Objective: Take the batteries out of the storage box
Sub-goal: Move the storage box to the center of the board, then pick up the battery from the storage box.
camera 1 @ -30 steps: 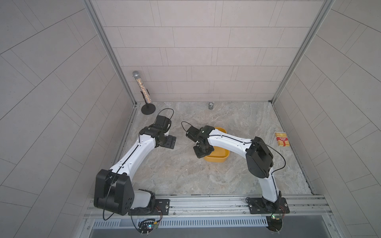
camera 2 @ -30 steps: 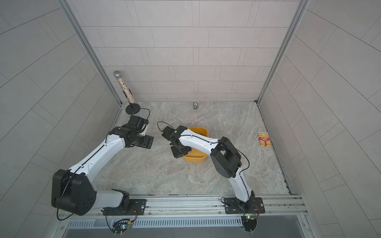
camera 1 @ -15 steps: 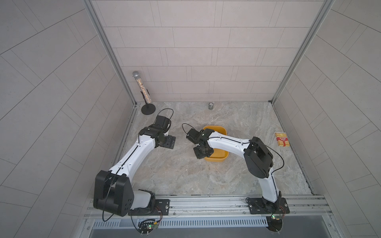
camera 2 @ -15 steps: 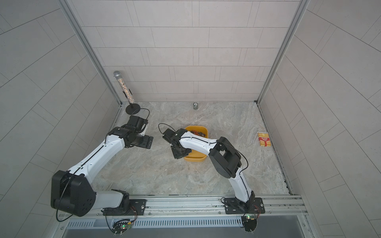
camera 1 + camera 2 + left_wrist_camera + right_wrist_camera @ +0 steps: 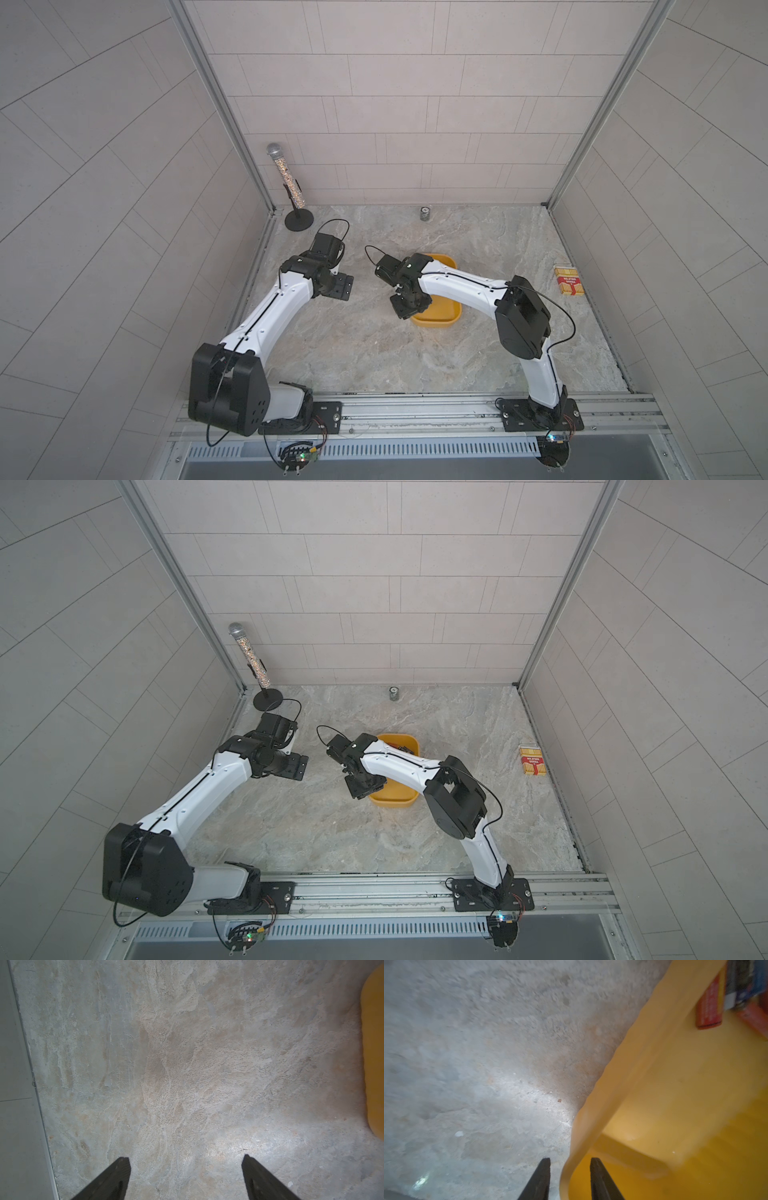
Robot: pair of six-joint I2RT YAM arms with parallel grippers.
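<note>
The yellow storage box (image 5: 436, 321) (image 5: 392, 800) sits mid-floor, half covered by my right arm. In the right wrist view, orange-red batteries (image 5: 709, 1005) and a blue one (image 5: 756, 982) lie at the far end of its interior; a few batteries (image 5: 401, 748) peek out in a top view. My right gripper (image 5: 570, 1159) (image 5: 409, 307) is open and straddles the box's rim (image 5: 633, 1064) at a near-left corner. One finger is outside and one inside, with a gap on each side. My left gripper (image 5: 185, 1159) (image 5: 338, 286) hangs wide open over bare floor, left of the box (image 5: 374, 1053).
A glittery microphone on a black stand (image 5: 286, 183) occupies the back left corner. A small silver can (image 5: 424, 214) stands by the back wall. A red-and-yellow striped packet (image 5: 568, 280) lies near the right wall. Tiled walls enclose the stone floor on three sides.
My right gripper's jaws have parted from a shut grip on the box's rim, and the right wrist has shifted slightly. The left arm has stayed put.
</note>
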